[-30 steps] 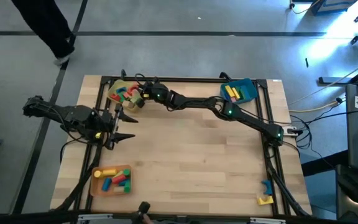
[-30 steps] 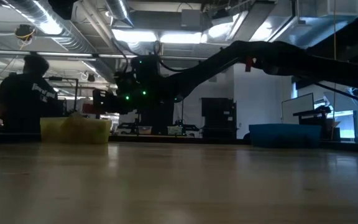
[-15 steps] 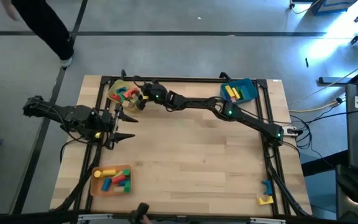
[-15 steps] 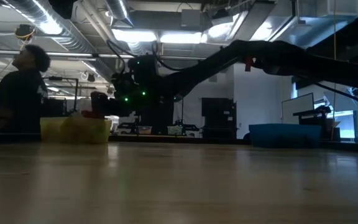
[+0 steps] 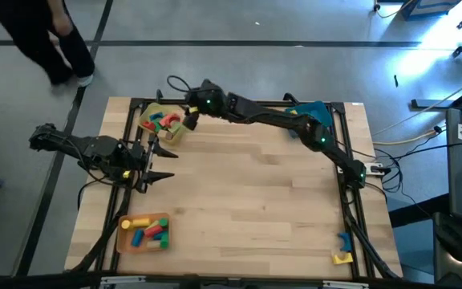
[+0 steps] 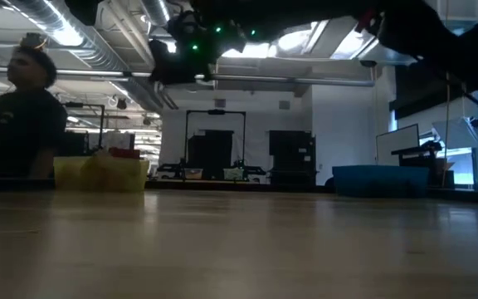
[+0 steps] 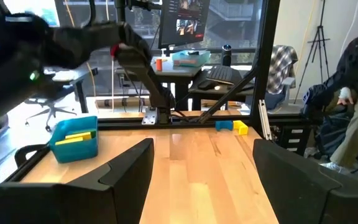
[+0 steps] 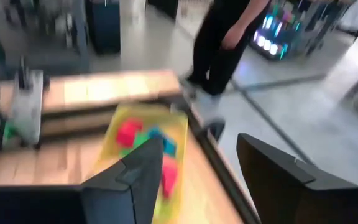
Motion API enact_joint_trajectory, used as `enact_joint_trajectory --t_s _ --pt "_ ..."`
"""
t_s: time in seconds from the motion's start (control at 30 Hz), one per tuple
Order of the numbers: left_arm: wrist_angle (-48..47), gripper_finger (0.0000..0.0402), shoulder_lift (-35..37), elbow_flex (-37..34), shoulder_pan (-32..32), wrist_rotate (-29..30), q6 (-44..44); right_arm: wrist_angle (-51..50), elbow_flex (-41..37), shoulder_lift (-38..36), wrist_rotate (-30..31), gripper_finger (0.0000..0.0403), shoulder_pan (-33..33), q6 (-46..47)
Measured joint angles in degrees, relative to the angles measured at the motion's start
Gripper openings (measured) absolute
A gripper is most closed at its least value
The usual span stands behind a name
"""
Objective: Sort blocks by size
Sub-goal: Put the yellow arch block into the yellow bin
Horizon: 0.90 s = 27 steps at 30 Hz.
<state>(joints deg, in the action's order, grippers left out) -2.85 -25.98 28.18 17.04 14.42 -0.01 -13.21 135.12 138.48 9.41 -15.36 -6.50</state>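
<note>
The right gripper (image 5: 189, 120), fingers apart and empty, hangs just beside the yellow tray (image 5: 152, 111) of blocks (image 5: 160, 122); left gripper (image 5: 163, 163) wide, nearby.

Blocks (image 5: 160, 122) in a tray (image 5: 172, 133) at the table's (image 5: 247, 201) far left corner, right gripper (image 5: 189, 120) just beside.
</note>
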Motion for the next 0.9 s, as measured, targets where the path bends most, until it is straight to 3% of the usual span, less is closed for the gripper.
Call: enact_joint_trajectory --t_s 0.3,0.43,0.6,0.9 --pt "-3.46 0.026 -0.53 -0.04 0.01 -0.01 -1.07 -26.58 0.1 -12.58 1.69 0.0205 3.57 -1.47" --pt "-4.0 0.026 -1.81 -0.13 0.02 -0.01 -1.07 -38.87 -0.37 -14.87 2.14 0.0205 7.09 -0.66" --pt "-3.48 0.026 -3.41 -2.02 0.01 -0.01 -1.59 -50.29 -0.01 -18.76 2.07 0.0205 13.23 3.63" --pt "4.59 0.026 -5.09 -8.59 0.02 -0.01 -6.1 -65.13 -0.22 -18.61 2.08 0.0205 25.39 16.24"
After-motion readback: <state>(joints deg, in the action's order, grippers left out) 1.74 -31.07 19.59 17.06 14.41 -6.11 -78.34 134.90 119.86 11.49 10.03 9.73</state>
